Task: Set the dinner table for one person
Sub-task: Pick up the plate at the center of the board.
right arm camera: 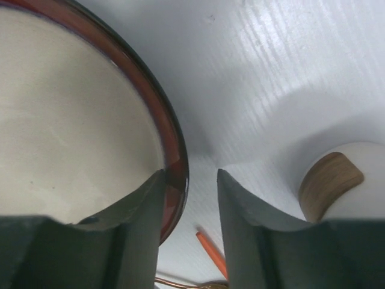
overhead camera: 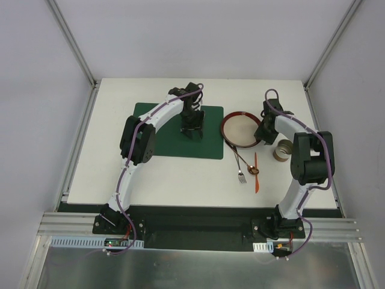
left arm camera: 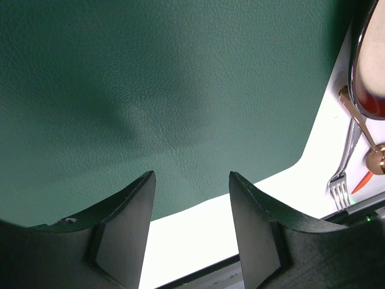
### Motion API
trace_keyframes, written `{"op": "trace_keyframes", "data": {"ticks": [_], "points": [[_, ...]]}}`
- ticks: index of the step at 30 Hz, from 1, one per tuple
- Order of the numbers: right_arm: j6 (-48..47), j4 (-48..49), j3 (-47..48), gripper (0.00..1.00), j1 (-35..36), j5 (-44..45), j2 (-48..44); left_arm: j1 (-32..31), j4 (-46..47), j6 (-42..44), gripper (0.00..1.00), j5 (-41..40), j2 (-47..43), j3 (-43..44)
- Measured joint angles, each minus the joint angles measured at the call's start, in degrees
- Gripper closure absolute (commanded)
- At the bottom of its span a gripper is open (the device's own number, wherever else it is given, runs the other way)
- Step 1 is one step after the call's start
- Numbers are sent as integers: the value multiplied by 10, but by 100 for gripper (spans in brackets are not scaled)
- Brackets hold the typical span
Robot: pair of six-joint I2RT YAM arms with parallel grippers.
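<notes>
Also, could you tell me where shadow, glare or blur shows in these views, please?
Left wrist: a broad soft shadow lies on the placemat, and the table past it is washed out white. Right wrist: glare glints on the rim of the plate; the cup looks blurred. Top external: evenly lit and sharp.

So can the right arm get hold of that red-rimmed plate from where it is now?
Probably yes. The right gripper hangs open right at the rim of the plate, one finger over the plate, the other over the bare table, and nothing lies between them but the rim.
</notes>
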Motion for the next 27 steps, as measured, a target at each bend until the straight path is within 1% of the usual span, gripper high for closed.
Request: {"op": "trace_keyframes", "data": {"ticks": [3, 5, 7, 12, 14, 16, 17, 22, 27], "points": [[-11, -10, 5, 53, 1, 17, 0, 0, 0, 0, 49, 0, 0, -3], [-18, -17, 11, 55, 1, 28, 2, 0, 0, 0, 49, 0, 0, -4], [-23, -19, 14, 58, 1, 33, 4, 0, 0, 0, 49, 0, 0, -4], [-29, -13, 16, 63, 1, 30, 8, 0, 1, 0, 49, -1, -2, -9], [-31, -5, 16, 64, 1, 23, 11, 0, 1, 0, 49, -3, -4, -15], [-35, 2, 16, 68, 1, 15, 13, 0, 1, 0, 49, -3, -5, -16], [-37, 3, 16, 69, 1, 12, 13, 0, 1, 0, 49, -3, -5, -17], [-48, 14, 16, 69, -5, -23, 15, 0, 1, 0, 49, -3, -7, -18], [-49, 46, 2, 69, -23, -77, 14, 0, 1, 0, 49, -3, -7, -18]]}}
